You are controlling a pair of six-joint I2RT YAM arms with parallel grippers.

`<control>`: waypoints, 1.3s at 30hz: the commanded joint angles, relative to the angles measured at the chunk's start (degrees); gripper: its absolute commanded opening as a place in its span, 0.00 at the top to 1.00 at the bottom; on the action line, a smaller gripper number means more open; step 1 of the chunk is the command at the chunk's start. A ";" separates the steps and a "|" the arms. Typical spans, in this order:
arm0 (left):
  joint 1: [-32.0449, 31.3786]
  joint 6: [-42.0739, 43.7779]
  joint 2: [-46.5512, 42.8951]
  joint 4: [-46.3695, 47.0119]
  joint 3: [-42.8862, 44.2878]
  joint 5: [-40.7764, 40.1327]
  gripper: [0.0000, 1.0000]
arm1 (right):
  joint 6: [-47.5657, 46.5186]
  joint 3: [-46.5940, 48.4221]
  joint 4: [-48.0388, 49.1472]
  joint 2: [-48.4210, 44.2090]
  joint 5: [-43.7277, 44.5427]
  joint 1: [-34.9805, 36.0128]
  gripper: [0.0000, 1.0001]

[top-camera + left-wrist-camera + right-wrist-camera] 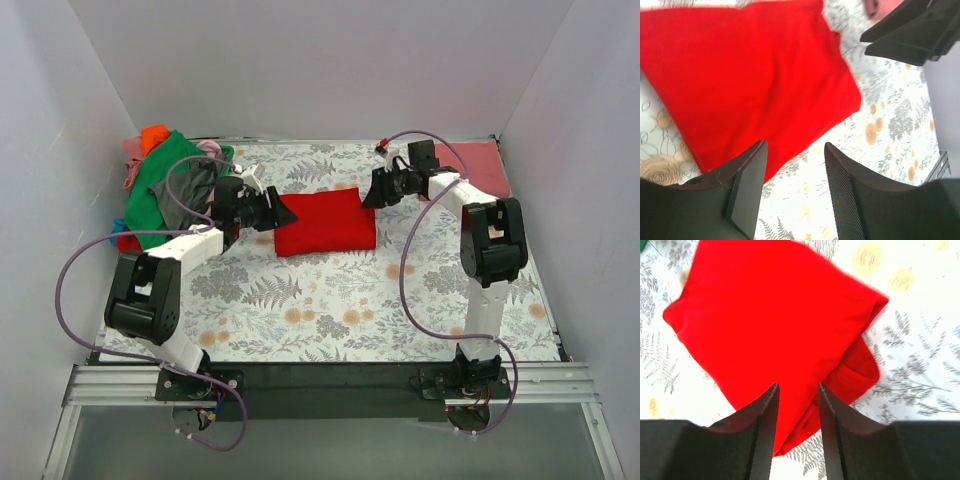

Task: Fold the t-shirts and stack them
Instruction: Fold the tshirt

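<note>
White matte walls enclose a worktop covered by a grey-white cloth printed with ferns and flowers.

**Top external view.** The bright red t-shirt lies at the centre of the worktop, folded into a compact, slightly puffy rectangle. The left end effector sits just beside its left short edge and the right end effector just beside its far right corner. A heap of unfolded t-shirts, green, grey, pink and orange, is bunched in the far left corner. A dull rose-red t-shirt lies flat in the far right corner; whether it is folded cannot be told. The fold of the red shirt looks complete, so the step in hand appears to be taking hold of it. The next move probably calls for carrying this bundle to a stacking spot without letting the layers spring apart, or for drawing one shirt from the heap.

**Left wrist view.** The left end effector has its dark, ridged fingers parted and empty. The red shirt spreads beyond them, a smooth matte knit with soft rounded fold edges.

**Right wrist view.** The right end effector is likewise parted, with nothing pinched. Below it the red shirt shows a second layer protruding at one corner, so the fold is not quite square.
</note>
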 commanded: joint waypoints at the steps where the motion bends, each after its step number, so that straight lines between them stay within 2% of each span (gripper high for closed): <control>1: 0.28 2.65 -3.97 0.13 1.17 1.27 0.52 | -4.52 3.02 -2.63 -4.06 1.49 -0.25 0.58; 4: 0.19 2.04 -4.68 1.45 -0.14 3.03 0.53 | -5.05 4.24 -4.73 -3.45 -5.60 0.97 0.72; 5: 0.19 1.52 -4.94 2.15 -1.11 3.03 0.55 | -5.14 4.86 -5.70 -1.71 -10.94 1.59 0.79; 8: 0.19 0.99 -5.82 3.56 -3.48 3.12 0.58 | -3.74 7.14 -7.55 1.63 -17.82 5.63 0.89; 14: 0.19 1.42 -9.07 4.00 -6.74 2.51 0.60 | 2.41 12.15 -7.29 8.40 -16.54 13.45 0.89; 22: 0.19 1.51 -9.52 4.70 -8.67 4.09 0.60 | 3.92 9.96 -7.03 11.67 -3.11 11.88 0.90; 25: 0.19 0.90 -8.81 5.32 -8.32 4.53 0.60 | 2.95 9.26 -8.08 12.11 -1.24 10.74 0.90; 27: 0.19 0.81 -8.72 5.32 -8.24 4.44 0.60 | 0.59 9.08 -10.00 11.93 -1.84 10.30 0.88; 28: 0.19 0.81 -8.90 5.32 -8.23 4.35 0.60 | -1.25 9.78 -11.23 11.24 -4.98 10.21 0.87; 31: 0.19 1.68 -10.47 4.79 -8.32 3.65 0.60 | -8.29 11.45 -17.11 7.74 -9.57 10.12 0.77; 32: 0.19 2.64 -11.18 3.66 -8.06 2.52 0.60 | -9.52 11.72 -17.83 6.41 -9.24 10.03 0.69; 34: 0.19 3.61 -13.55 1.99 -7.53 1.20 0.59 | -11.37 11.20 -18.45 3.51 -7.57 9.16 0.61; 35: 0.19 4.23 -14.51 0.15 -7.36 0.23 0.59 | -11.38 10.50 -18.54 0.97 -4.52 8.72 0.53; 39: 0.19 6.25 -21.01 -3.29 -8.75 -2.05 0.58 | -8.92 9.52 -18.37 -1.43 7.09 4.95 0.39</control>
